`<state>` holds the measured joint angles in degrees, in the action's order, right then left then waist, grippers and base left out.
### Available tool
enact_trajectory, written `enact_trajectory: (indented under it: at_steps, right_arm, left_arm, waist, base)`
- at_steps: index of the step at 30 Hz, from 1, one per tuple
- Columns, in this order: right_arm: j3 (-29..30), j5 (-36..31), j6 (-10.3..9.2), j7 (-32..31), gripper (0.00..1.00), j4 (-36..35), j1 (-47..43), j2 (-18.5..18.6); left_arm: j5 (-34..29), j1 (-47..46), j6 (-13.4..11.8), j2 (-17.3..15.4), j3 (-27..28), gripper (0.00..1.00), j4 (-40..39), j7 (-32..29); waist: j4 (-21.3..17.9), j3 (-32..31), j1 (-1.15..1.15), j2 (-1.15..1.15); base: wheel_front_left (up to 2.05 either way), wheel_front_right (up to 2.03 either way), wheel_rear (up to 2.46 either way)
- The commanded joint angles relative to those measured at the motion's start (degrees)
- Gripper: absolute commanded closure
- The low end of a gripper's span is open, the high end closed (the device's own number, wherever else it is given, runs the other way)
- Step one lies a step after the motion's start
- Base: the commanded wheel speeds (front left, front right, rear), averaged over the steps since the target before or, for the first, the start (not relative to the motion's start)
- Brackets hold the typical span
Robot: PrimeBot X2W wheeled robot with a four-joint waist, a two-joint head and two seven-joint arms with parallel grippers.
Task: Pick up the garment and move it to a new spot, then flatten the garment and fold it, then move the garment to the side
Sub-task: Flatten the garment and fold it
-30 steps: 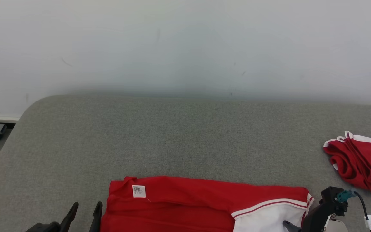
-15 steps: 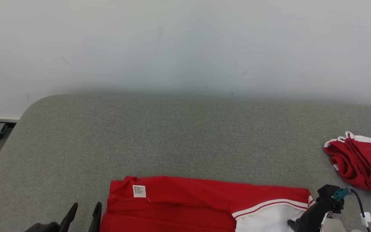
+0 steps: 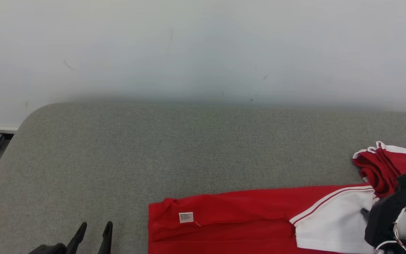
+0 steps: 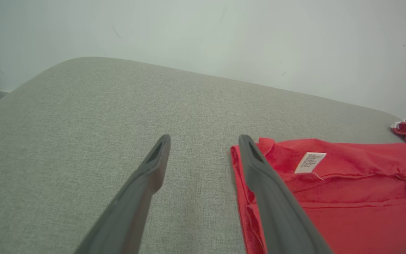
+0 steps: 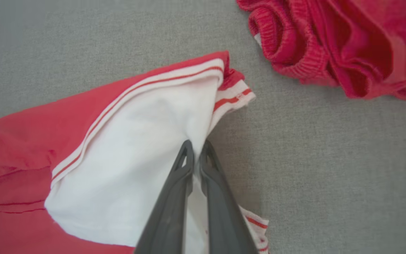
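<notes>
The right gripper [image 5: 196, 145], at lower right, was clamped on the white edge of the garment [image 5: 136, 169], a pinch the head view hid. The left gripper [image 4: 204, 139] held its fingers apart.

My left gripper [image 3: 96, 228] sits at 7 o'clock in the head view. Both dark fingers point toward 12, spread wide apart and holding nothing. My right gripper [image 5: 197, 145] is clamped. In its wrist view the two fingers rise toward 12, pressed almost together, with a fold of the garment [image 5: 136, 169] pinched between the tips. In the head view that arm is at 4 o'clock, its dark wrist body hiding most of the fingers and the pale forearm section showing toward 5.
</notes>
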<state>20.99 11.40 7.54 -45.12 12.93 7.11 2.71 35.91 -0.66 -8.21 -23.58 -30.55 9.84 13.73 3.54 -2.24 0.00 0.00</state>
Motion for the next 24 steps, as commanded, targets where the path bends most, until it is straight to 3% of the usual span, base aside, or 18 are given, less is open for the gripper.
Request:
enact_trajectory:
  at_steps: [1, 9, 17, 20, 24]
  right_arm:
    - [1.1, -1.1, -0.12, -0.7, 1.0, -1.5, -0.5, 0.4]
    - [7.7, -5.4, -0.12, -8.5, 1.0, -12.8, -1.5, 0.4]
    - [13.1, -7.9, -0.12, -12.8, 1.0, -16.0, 1.0, 4.2]
    - [13.2, -8.6, -0.12, -13.7, 1.0, -16.3, 1.6, 6.1]
    - [10.5, -7.2, -0.12, -15.4, 1.0, -17.6, 0.1, 5.0]
  left_arm:
    - [0.1, -0.8, 0.0, -0.2, 0.1, 0.0, 0.2, 0.4]
    - [0.3, -0.9, 0.5, 0.0, -0.1, 0.0, 0.7, 0.6]
    - [0.2, -0.8, 0.7, -0.3, -0.4, 0.0, 0.9, 0.6]
    - [0.1, -1.0, 0.9, -0.3, -0.8, 0.0, 1.0, 0.4]
    - [0.1, -1.0, 1.0, 0.0, -1.0, 0.0, 1.1, 0.5]
  waist:
    - [0.0, 0.1, 0.0, 0.0]
    - [0.1, 0.4, 0.0, 0.0]
    - [-0.1, 0.4, 0.0, 0.0]
    - [-0.1, 0.3, 0.0, 0.0]
    - [0.3, 0.1, 0.0, 0.0]
  base:
    - [0.0, 0.0, 0.0]
    - [0.0, 0.0, 0.0]
    - [0.0, 0.0, 0.0]
    - [0.0, 0.0, 0.0]
    - [0.0, 0.0, 0.0]
